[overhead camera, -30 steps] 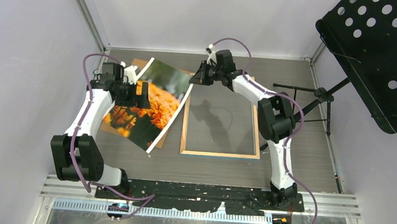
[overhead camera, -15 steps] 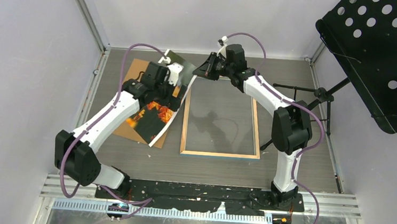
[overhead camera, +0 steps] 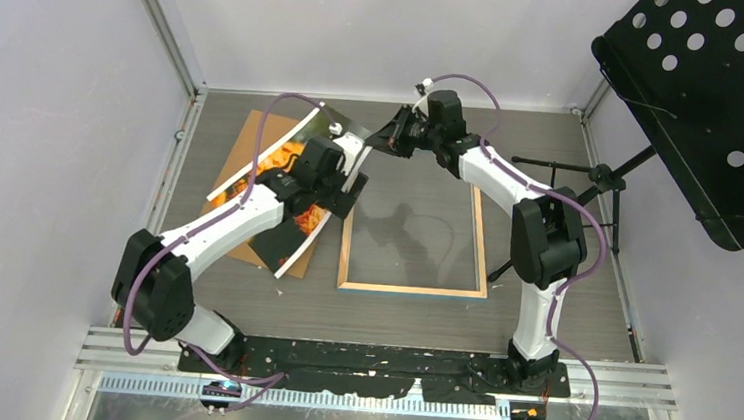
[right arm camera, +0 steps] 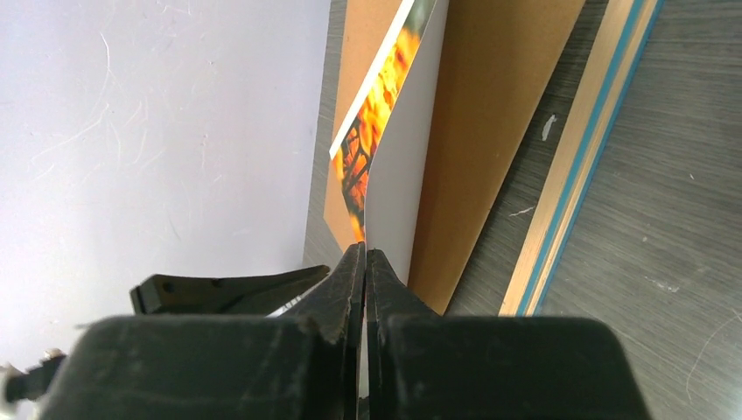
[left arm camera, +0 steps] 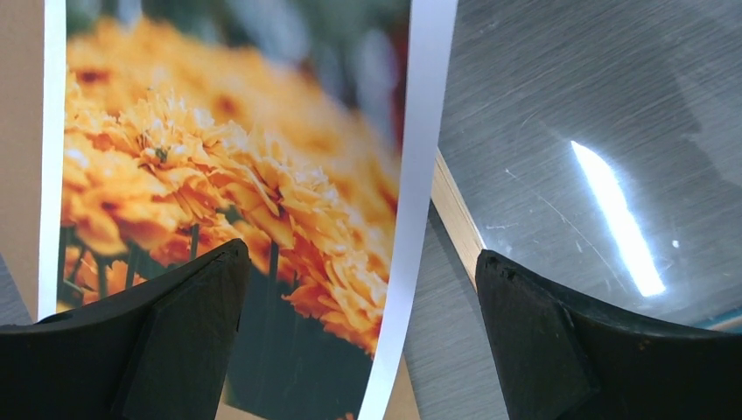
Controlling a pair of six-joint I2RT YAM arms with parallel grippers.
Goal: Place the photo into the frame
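Here, right gripper (right arm camera: 365, 255) tight on a corner of the photo (left arm camera: 236, 157), left gripper (left arm camera: 360, 254) wide above the frame (overhead camera: 412, 289)

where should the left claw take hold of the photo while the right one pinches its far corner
Take the white edge strip on the photo's long side beside the frame, coming from above with a finger on each face. The right claw is shut on the far corner, so the sheet curls up and that edge looks raised. The open left claw straddles it.

Left claw (left arm camera: 360, 258) spread wide, right claw (right arm camera: 365, 254) clamped
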